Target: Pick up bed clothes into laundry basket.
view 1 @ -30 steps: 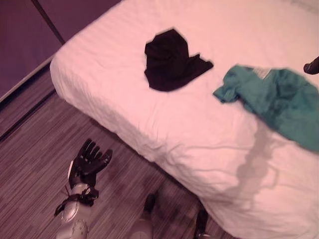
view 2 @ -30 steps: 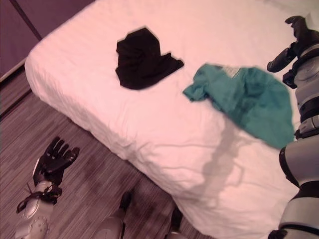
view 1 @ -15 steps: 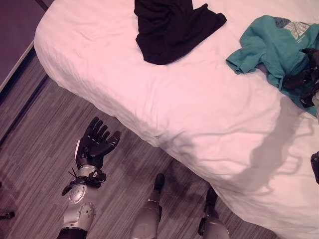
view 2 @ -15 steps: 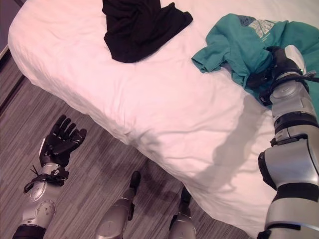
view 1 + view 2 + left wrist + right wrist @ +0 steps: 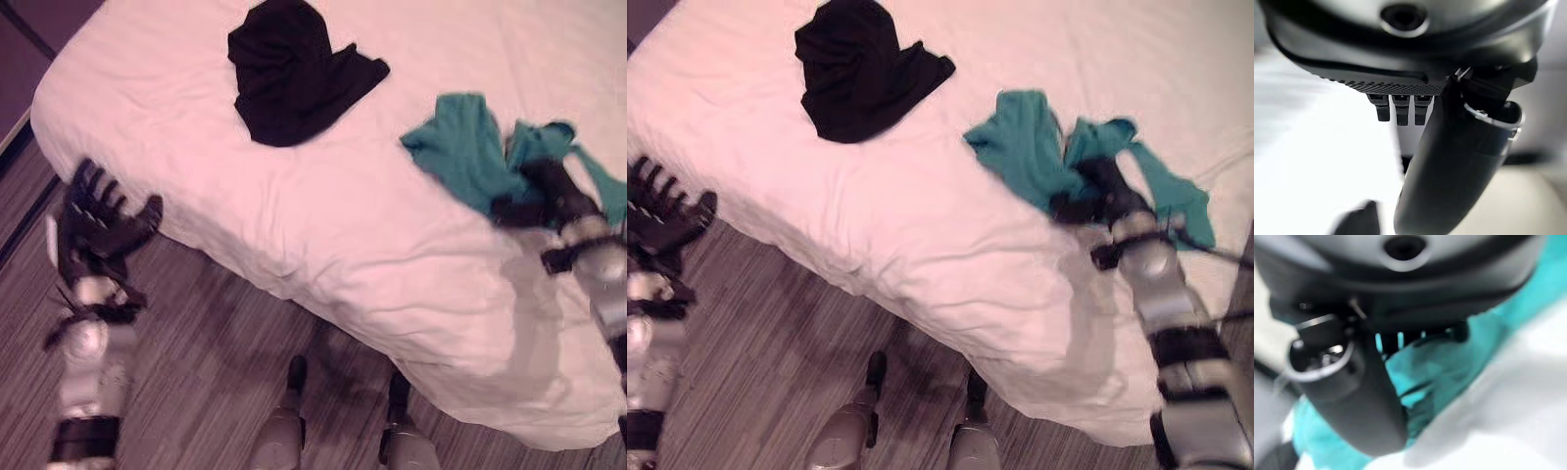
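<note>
Robot's right hand gathers a teal garment on a white bed

The right hand point(image 5: 1095, 192) has its fingers curled into the bunched teal garment point(image 5: 1024, 147), which lies on the white bed point(image 5: 323, 225), well apart from the black garment point(image 5: 289, 83) nearer the bed's far side. Both pieces look soft, light and limp, so a pinch into a thick fold should hold better than a loose edge, which may trail. The left hand point(image 5: 96, 227), fingers spread, hovers beside the bed's edge over the wooden floor point(image 5: 186, 392). No legible writing is visible.
</note>
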You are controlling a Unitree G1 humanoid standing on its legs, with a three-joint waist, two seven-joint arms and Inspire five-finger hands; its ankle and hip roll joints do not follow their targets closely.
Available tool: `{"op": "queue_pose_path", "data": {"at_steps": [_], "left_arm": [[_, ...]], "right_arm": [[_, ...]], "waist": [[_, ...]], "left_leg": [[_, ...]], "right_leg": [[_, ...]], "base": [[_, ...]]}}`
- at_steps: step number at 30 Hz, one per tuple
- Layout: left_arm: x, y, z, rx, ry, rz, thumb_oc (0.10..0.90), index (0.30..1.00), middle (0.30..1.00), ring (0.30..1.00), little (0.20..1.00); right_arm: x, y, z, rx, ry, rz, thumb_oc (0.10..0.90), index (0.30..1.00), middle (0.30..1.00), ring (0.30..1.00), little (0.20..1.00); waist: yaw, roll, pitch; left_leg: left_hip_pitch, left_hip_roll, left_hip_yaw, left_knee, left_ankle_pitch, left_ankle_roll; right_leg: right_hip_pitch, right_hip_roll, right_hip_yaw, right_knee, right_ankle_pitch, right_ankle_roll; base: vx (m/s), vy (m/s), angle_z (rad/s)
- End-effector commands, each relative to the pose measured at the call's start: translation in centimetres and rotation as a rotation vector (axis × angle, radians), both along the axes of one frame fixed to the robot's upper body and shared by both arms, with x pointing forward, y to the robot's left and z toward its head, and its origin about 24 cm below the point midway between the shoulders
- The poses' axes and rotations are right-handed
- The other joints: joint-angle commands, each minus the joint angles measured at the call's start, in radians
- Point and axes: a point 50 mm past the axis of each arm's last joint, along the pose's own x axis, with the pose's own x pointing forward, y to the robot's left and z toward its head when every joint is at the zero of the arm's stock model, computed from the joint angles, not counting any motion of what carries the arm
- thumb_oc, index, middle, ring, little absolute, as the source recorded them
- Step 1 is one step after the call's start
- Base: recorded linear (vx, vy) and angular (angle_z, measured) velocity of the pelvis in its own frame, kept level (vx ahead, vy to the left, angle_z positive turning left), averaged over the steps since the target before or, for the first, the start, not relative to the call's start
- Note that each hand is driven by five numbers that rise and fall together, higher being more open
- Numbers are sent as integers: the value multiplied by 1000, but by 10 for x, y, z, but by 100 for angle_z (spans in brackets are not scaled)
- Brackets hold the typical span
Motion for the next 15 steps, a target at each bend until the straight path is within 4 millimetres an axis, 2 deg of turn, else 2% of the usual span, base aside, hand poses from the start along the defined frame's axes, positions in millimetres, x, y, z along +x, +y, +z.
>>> {"op": "queue_pose_path", "data": {"at_steps": [1, 2, 3, 4, 5, 6, 7, 8, 9, 11, 13, 15], "left_arm": [[3, 1, 40, 168, -125, 24, 800, 900, 900, 900, 900], [2, 12, 44, 171, -121, 45, 800, 900, 900, 900, 900], [2, 12, 44, 172, -120, 42, 800, 900, 900, 900, 900], [0, 19, 50, 188, -112, 55, 800, 900, 900, 900, 900], [-1, 22, 51, 207, -97, 68, 800, 900, 900, 900, 900], [-2, 23, 54, 229, -85, 61, 800, 900, 900, 900, 900], [-2, 23, 54, 230, -84, 59, 800, 900, 900, 900, 900], [-2, 27, 55, 217, -85, 63, 800, 900, 900, 900, 900], [-2, 31, 55, 216, -78, 74, 800, 900, 900, 900, 900], [0, 29, 65, 238, -86, 59, 800, 900, 900, 900, 900], [1, 31, 71, 253, -87, 70, 800, 900, 900, 900, 900], [2, 39, 77, 255, -80, 96, 800, 900, 900, 900, 900]], "right_arm": [[-8, -4, 29, -134, -81, 33, 400, 300, 300, 300, 300], [-18, -8, 18, -89, -80, 16, 400, 300, 300, 300, 300], [-19, -8, 17, -88, -79, 14, 400, 300, 300, 300, 300], [-26, -9, 9, -69, -74, 8, 400, 300, 300, 300, 300], [-29, -10, 5, -62, -71, -5, 400, 300, 300, 300, 300], [-36, -14, -2, -56, -56, -26, 400, 300, 300, 300, 300], [-37, -15, -2, -56, -55, -27, 400, 300, 300, 300, 300], [-39, -9, -10, -8, -58, -9, 400, 300, 300, 300, 300], [-41, -8, -8, -6, -69, -2, 400, 300, 300, 300, 300], [-44, -11, -5, 5, -95, -13, 400, 300, 300, 300, 300], [-45, -13, -4, 18, -108, -26, 400, 300, 300, 300, 300], [-46, -14, -4, 36, -125, -39, 400, 300, 300, 300, 300]], "waist": [[-55, -4, -91], [-80, -7, -106], [-78, -7, -106], [-89, -11, -130], [-98, -13, -143], [-102, -11, -157], [-101, -10, -160], [-99, -31, -180], [-91, -39, -182], [-87, -61, -175], [-87, -71, -173], [-89, -80, -177]], "left_leg": [[111, -48, 48, -4, -93, 30], [133, -49, 61, -4, -102, 18], [134, -47, 61, -4, -103, 17], [144, -57, 79, -4, -107, 11], [148, -56, 79, -4, -112, 11], [159, -53, 77, 8, -98, 7], [164, -51, 76, 5, -102, 7], [153, -38, 96, 118, -75, -22], [132, -28, 107, 215, -68, -45], [62, -44, 81, 391, -19, -61], [22, -35, 77, 444, -13, -57], [-24, 13, 97, 428, 5, -49]], "right_leg": [[-123, 71, -3, 330, -61, 22], [-136, 87, -8, 290, -63, 25], [-133, 89, -10, 285, -61, 24], [-127, 102, -33, 177, -39, 11], [-117, 118, -27, 125, -27, 4], [-72, 125, -16, 91, -39, -11], [-67, 127, -16, 87, -44, -9], [3, 144, -1, 37, -39, -33], [45, 146, -21, 9, -40, -45], [105, 144, -9, -22, -39, -65], [126, 143, -10, -37, -41, -73], [146, 125, -2, -45, -45, -72]], "base": [[55, -21, -14], [60, -30, -21], [110, -109, -46], [99, -122, -36], [97, -148, -33], [75, -64, -9], [80, -160, 5], [111, -198, 10], [109, -254, -3], [36, -152, -8], [-7, -53, -4], [60, 37, -6]]}}
